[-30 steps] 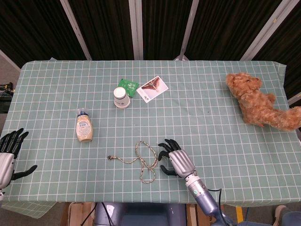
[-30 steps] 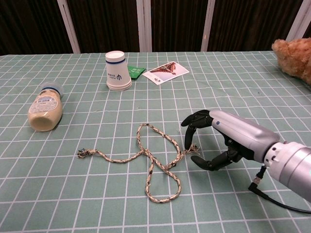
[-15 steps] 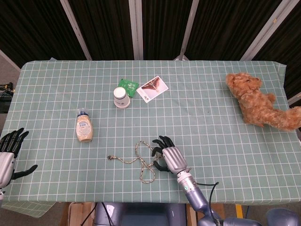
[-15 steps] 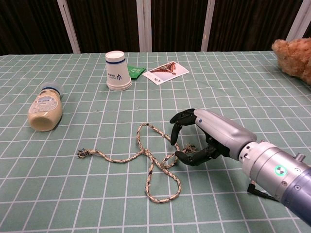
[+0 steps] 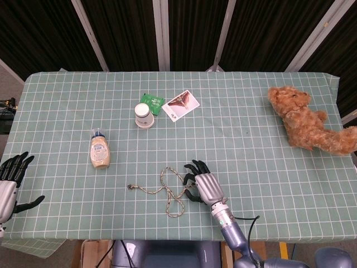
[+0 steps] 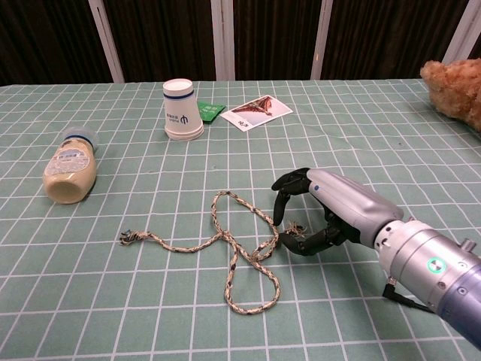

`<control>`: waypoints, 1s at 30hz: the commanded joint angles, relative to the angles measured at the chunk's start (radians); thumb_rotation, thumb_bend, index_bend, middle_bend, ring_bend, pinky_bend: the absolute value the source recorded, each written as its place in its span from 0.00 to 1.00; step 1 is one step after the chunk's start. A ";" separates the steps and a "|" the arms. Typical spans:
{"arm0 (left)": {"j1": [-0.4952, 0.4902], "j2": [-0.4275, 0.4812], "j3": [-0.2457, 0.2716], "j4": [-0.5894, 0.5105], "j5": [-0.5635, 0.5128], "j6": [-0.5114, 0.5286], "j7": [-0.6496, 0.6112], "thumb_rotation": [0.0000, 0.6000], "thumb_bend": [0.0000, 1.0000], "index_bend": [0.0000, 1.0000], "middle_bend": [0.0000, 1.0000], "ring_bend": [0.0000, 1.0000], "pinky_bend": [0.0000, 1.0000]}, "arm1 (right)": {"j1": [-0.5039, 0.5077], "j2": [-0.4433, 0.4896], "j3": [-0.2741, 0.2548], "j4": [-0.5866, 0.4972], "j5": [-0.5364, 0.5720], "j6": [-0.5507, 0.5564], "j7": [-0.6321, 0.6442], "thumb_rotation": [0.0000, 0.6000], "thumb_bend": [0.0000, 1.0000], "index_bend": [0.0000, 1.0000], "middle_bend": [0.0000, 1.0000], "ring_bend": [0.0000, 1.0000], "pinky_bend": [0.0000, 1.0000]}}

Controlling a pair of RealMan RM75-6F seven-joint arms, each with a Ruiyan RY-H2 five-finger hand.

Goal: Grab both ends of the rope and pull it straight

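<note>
Rope (image 6: pixel 225 244) lying looped near the front edge of the worktop (image 5: pixel 251 139), frayed right end tucked between the curled fingers (image 6: pixel 289 201) of the right hand (image 6: pixel 323 214), probably pinching but hard to tell. Left hand (image 5: pixel 10 184) spread, empty, parked far left, well off the other end.

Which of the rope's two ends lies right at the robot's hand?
The frayed end beside the right hand; the other end lies far off toward the bottle.

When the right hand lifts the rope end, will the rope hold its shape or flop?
Probably flop: the rope lies in loose loops flat on the tablecloth, so it looks limp. Its frayed end by the right hand seems thin, so it may slip from a pinch.
</note>
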 commanded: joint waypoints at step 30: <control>0.000 -0.001 -0.003 0.002 -0.001 0.006 -0.005 1.00 0.01 0.03 0.00 0.00 0.00 | -0.006 -0.006 -0.022 -0.014 0.018 0.010 -0.012 1.00 0.40 0.54 0.21 0.00 0.00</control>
